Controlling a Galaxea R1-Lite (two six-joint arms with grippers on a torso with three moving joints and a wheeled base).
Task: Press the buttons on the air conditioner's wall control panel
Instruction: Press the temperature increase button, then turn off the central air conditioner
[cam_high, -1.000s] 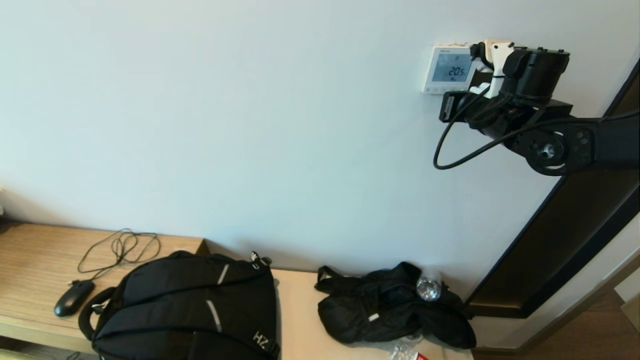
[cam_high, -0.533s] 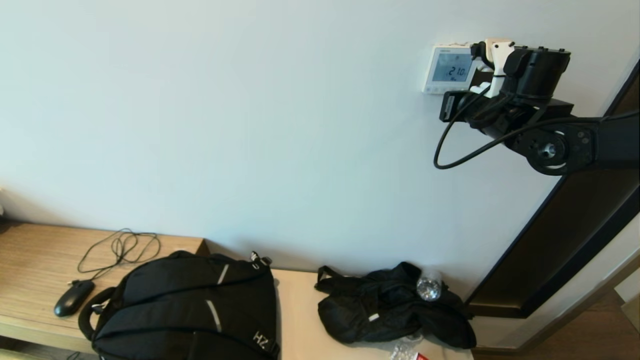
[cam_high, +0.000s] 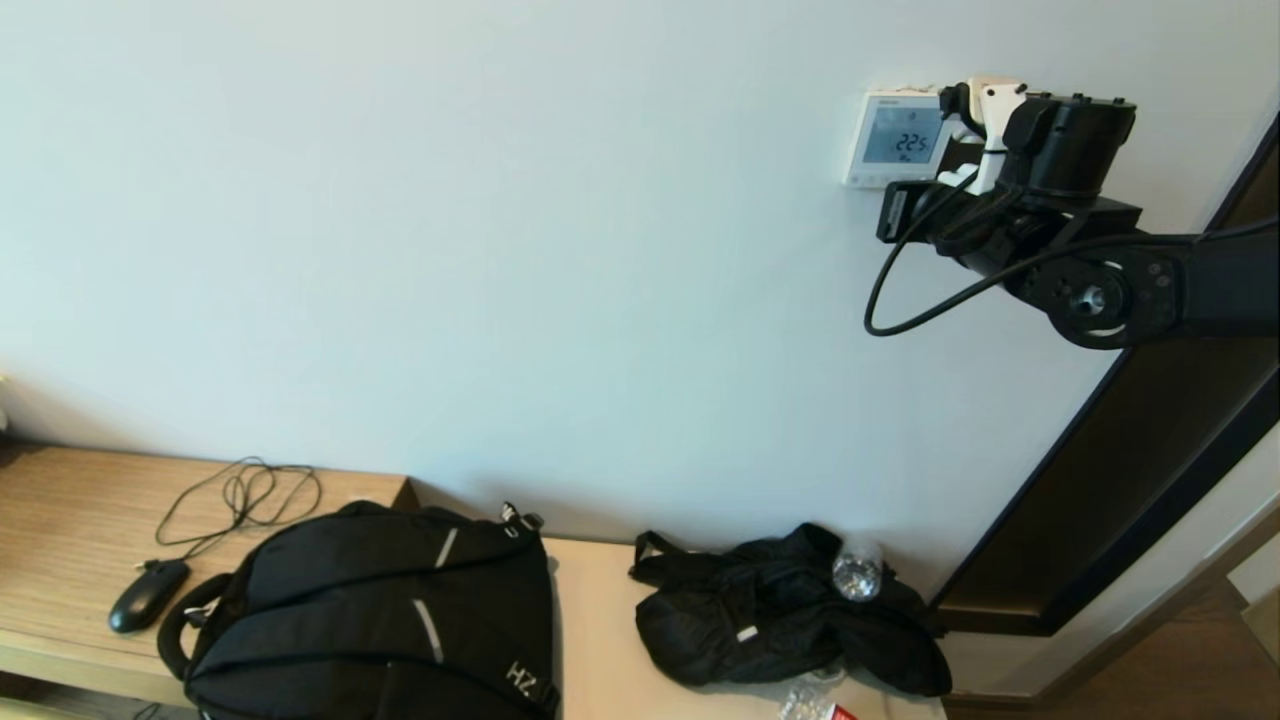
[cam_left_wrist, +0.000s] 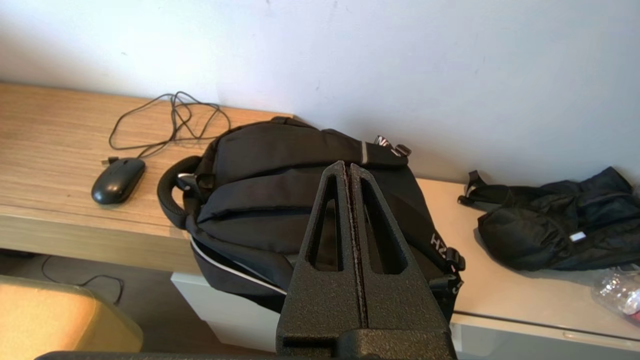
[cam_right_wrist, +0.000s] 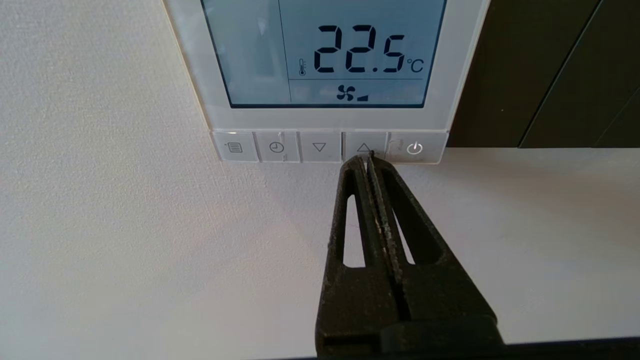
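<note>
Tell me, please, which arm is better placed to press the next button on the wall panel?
Right: the right gripper, shut, is at the up-arrow button of the panel. The left gripper hangs above the backpack.

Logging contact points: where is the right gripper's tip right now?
In the right wrist view the right gripper, fingers shut, has its tip at the up-arrow button, between the down-arrow and power buttons, below the panel screen.

Glossy white plastic control panel (cam_right_wrist: 327, 120), upper centre | finely textured matt wall (cam_right_wrist: 100, 225) | rough, grainy black gripper fingers (cam_right_wrist: 350, 210)
</note>
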